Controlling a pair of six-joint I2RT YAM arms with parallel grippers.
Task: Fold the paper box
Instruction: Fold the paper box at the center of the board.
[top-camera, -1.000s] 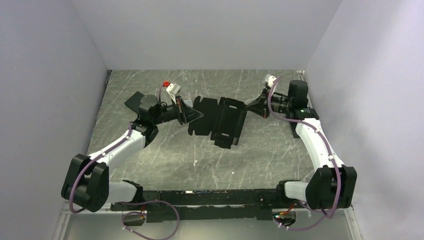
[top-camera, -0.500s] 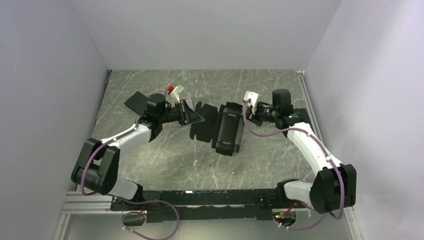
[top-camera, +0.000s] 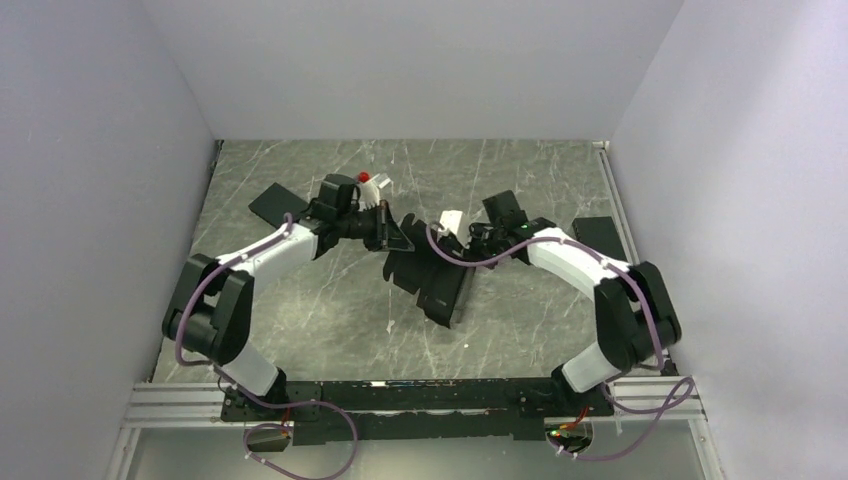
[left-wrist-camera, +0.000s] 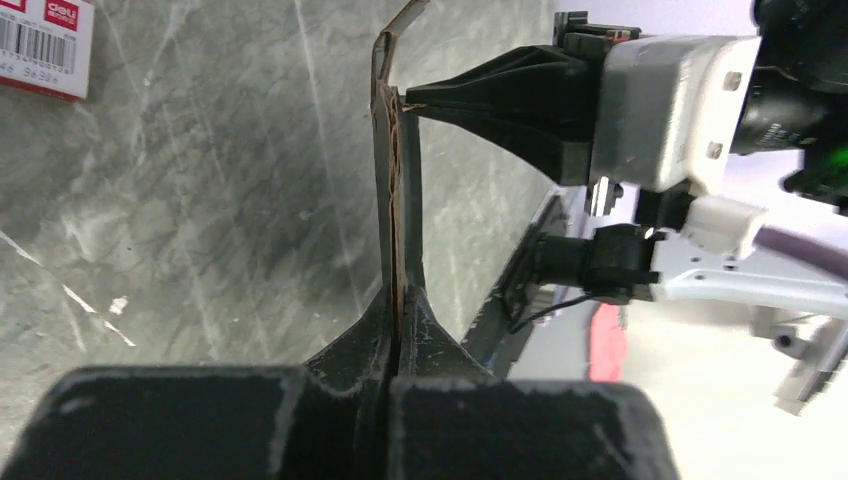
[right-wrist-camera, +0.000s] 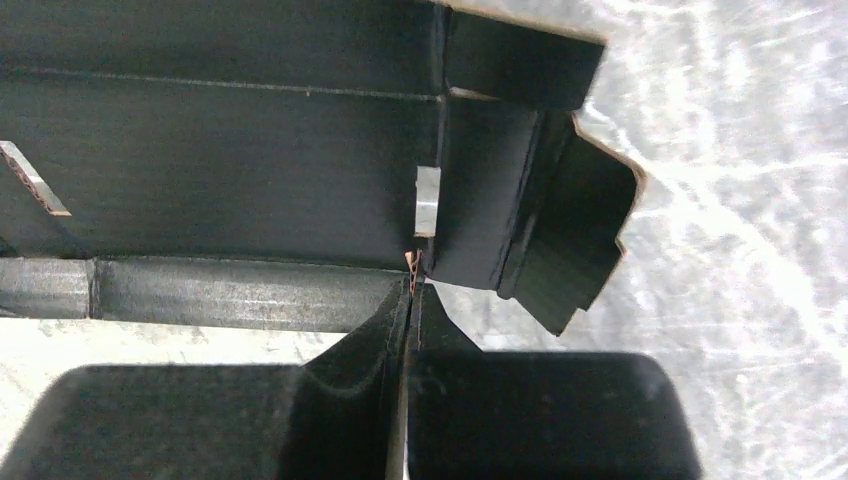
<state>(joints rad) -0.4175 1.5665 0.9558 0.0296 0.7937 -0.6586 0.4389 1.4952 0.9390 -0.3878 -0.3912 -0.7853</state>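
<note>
A flat, matte black left slab (top-camera: 272, 205) lies near the far-left corner of the grey, marble-patterned surface (top-camera: 330, 310), whose sheen is crossed by pale scratches. Beside it, the left gripper (top-camera: 400, 238) is closed tight on one thin edge of the box (top-camera: 435, 280), its dark, scuffed fingers (left-wrist-camera: 430, 335) pressed together with only the cardboard between them. From the left wrist, that edge shows a raw brown core running upright between two black faces. A white label (left-wrist-camera: 40, 45) with a barcode and a red band lies flat on the surface beyond it.

The box, die-cut from thin black cardboard, is about midway between the left and right edges of the surface, partly folded, with its panels angled down toward the near edge. Whether its lower end touches the surface cannot be told. The right wrist view shows ribbed panels divided by straight creases, and a notched flap bent outward at one end.

The right gripper (right-wrist-camera: 412, 290) is likewise clamped shut on the box, pinching a panel edge opposite the left gripper. A second flat black piece, the right slab (top-camera: 597, 230), lies by the right edge.
</note>
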